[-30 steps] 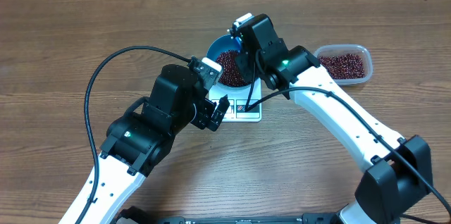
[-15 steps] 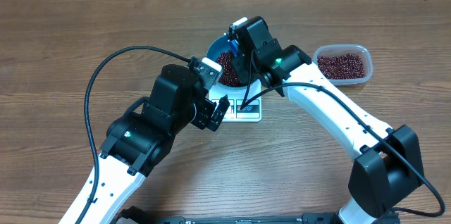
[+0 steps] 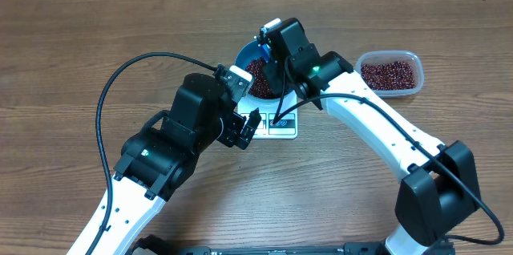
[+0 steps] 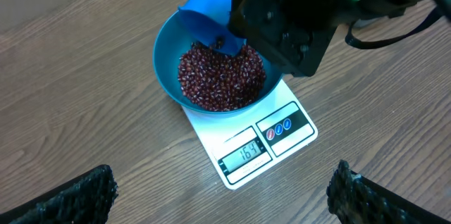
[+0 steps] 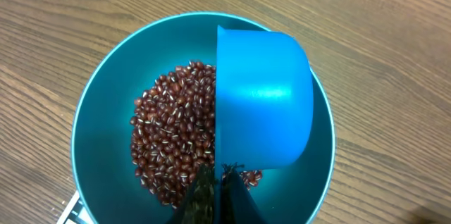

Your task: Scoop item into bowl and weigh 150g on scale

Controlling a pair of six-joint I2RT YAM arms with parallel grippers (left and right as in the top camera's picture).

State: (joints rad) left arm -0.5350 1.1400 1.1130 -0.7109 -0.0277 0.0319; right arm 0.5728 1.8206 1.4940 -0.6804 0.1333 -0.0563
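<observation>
The blue bowl [image 4: 165, 62] stands on the white scale [image 4: 285, 146] and holds a mound of red-brown beans [image 4: 222, 76]. The scale's display is lit. My right gripper [image 5: 220, 175] is shut on the handle of a small blue scoop [image 5: 264, 104], which is tipped on its side over the beans [image 5: 173, 139] inside the bowl [image 5: 99, 90]. My left gripper [image 4: 225, 199] is open and holds nothing. It hovers over the left edge of the scale [image 3: 284, 127], its fingers [image 4: 77, 196] spread wide.
A clear plastic tub [image 3: 390, 73] with more beans sits on the table to the right of the bowl. The right arm [image 3: 377, 127] reaches over the scale from the right. The left arm [image 3: 160, 159] fills the near left.
Over the last second the right gripper sank slightly over the bowl with the scoop, and is still moving slowly. The left arm has not moved.
</observation>
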